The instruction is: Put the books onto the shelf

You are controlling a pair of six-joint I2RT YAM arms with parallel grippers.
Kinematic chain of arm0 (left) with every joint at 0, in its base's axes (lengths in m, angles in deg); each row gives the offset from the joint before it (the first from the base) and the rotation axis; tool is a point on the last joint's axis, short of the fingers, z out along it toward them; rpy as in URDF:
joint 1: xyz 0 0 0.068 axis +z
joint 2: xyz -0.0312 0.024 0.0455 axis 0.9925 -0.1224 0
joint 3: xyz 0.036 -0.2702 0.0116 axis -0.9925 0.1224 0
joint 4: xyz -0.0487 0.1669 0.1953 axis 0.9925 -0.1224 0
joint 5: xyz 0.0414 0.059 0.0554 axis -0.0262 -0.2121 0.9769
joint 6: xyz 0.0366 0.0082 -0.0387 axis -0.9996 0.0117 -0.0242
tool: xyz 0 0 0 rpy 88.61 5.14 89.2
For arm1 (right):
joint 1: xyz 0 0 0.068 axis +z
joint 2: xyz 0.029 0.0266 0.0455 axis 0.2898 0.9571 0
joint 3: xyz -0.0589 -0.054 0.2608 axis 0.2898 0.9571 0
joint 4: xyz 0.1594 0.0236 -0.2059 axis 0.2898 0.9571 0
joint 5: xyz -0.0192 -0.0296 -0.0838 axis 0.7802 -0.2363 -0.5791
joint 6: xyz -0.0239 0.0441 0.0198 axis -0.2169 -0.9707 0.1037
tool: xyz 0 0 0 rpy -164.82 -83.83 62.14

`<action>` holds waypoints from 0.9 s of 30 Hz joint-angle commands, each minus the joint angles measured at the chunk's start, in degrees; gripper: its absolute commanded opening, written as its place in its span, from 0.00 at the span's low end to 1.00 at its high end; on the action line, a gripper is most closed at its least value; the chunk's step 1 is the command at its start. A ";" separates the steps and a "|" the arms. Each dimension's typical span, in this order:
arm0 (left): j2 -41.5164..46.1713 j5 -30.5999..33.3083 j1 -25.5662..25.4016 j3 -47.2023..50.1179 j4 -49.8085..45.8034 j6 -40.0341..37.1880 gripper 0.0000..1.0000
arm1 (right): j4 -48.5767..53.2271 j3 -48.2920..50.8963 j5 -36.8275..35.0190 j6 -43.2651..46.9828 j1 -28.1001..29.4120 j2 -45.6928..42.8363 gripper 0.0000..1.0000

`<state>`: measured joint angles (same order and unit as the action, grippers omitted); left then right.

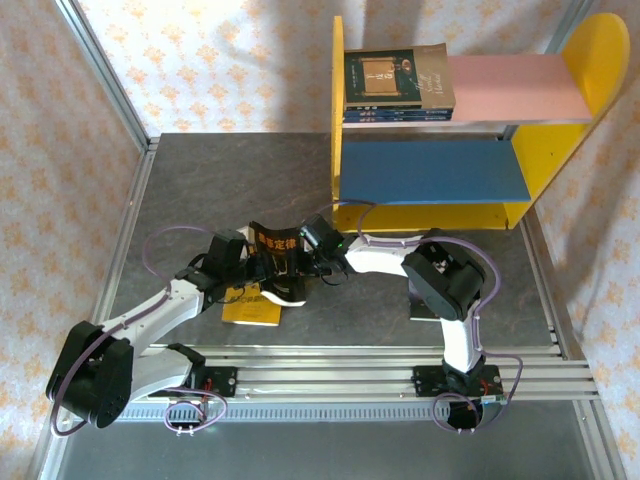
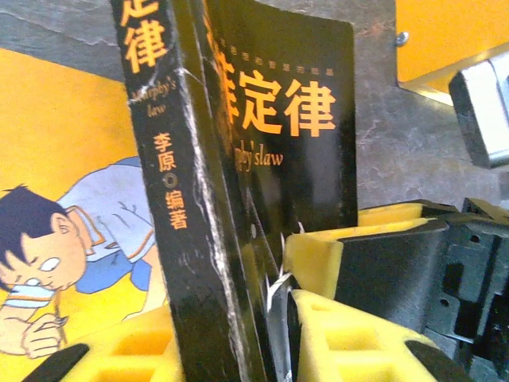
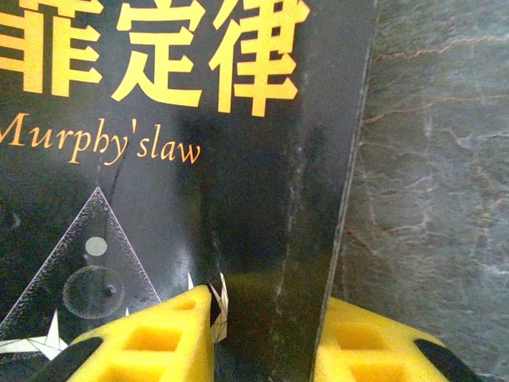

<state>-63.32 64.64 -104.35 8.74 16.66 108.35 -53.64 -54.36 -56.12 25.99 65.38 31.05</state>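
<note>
A black book with a yellow Chinese title (image 1: 278,243) is held off the table between both grippers. My left gripper (image 1: 254,264) is shut on its spine (image 2: 187,239), with yellow pads (image 2: 350,334) on either side. My right gripper (image 1: 306,250) is shut on the opposite edge (image 3: 270,239), with pads (image 3: 159,342) on both faces. A yellow book (image 1: 250,310) with a cartoon boy (image 2: 56,255) lies flat on the table beneath them. The shelf (image 1: 338,120) stands at the back right, with a stack of books (image 1: 395,85) lying on its pink board (image 1: 515,85).
The shelf's blue board (image 1: 430,170) has nothing on it. A yellow part of the shelf (image 2: 445,40) is close beyond the held book. Metal rails (image 1: 330,375) run along the near edge and patterned walls enclose the grey table (image 1: 200,190).
</note>
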 commanded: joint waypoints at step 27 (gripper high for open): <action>3.42 5.15 -2.76 -4.22 6.12 8.45 0.00 | 3.80 11.09 -6.82 0.96 -4.00 -18.90 0.52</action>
<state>-63.28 67.52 -105.73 3.74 16.09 111.12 -50.69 -44.15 -60.08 26.86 62.15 16.93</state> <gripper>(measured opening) 0.163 0.517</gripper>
